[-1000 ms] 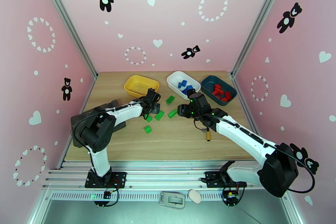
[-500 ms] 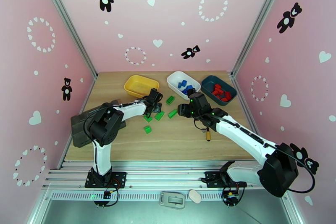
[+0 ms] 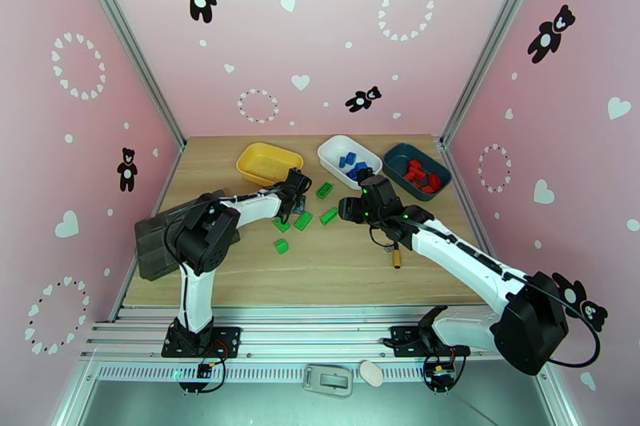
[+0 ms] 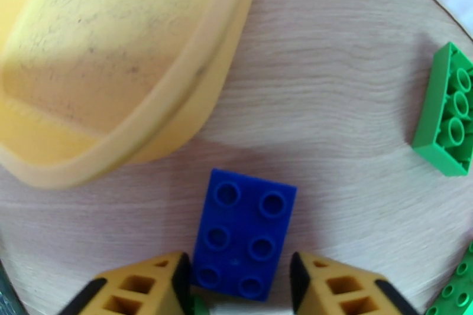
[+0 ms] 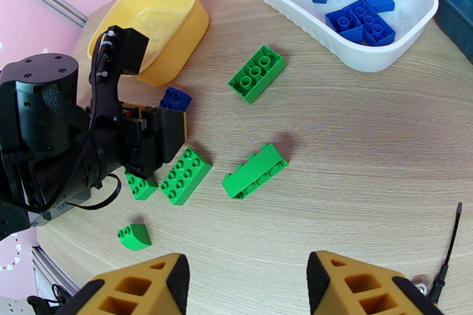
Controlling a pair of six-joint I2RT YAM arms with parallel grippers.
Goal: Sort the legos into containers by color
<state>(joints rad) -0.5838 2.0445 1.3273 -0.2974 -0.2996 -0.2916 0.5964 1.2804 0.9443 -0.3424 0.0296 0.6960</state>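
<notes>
A blue brick (image 4: 245,233) is held up off the wood beside the yellow bin (image 4: 106,62), and my left gripper (image 4: 239,278) is shut on it, one pad against each long side. The same blue brick (image 5: 175,98) shows in the right wrist view, in front of the left gripper (image 5: 151,139). Several green bricks (image 3: 324,190) (image 3: 329,216) (image 3: 304,220) (image 3: 281,245) are scattered mid-table. The white bin (image 3: 336,144) holds blue bricks (image 5: 355,15). The teal bin (image 3: 398,154) holds red bricks (image 3: 420,173). My right gripper (image 5: 242,286) hovers open over the green bricks with nothing in it.
A yellow-handled screwdriver (image 3: 396,256) lies under the right arm. A dark grey organizer box (image 3: 152,248) sits at the left table edge behind the left arm. The yellow bin (image 3: 268,162) has nothing in it. Pink walls close in three sides.
The left gripper's fingers have closed in on the blue brick, and the left arm's elbow has swung a little toward the middle. The right arm has not moved.
</notes>
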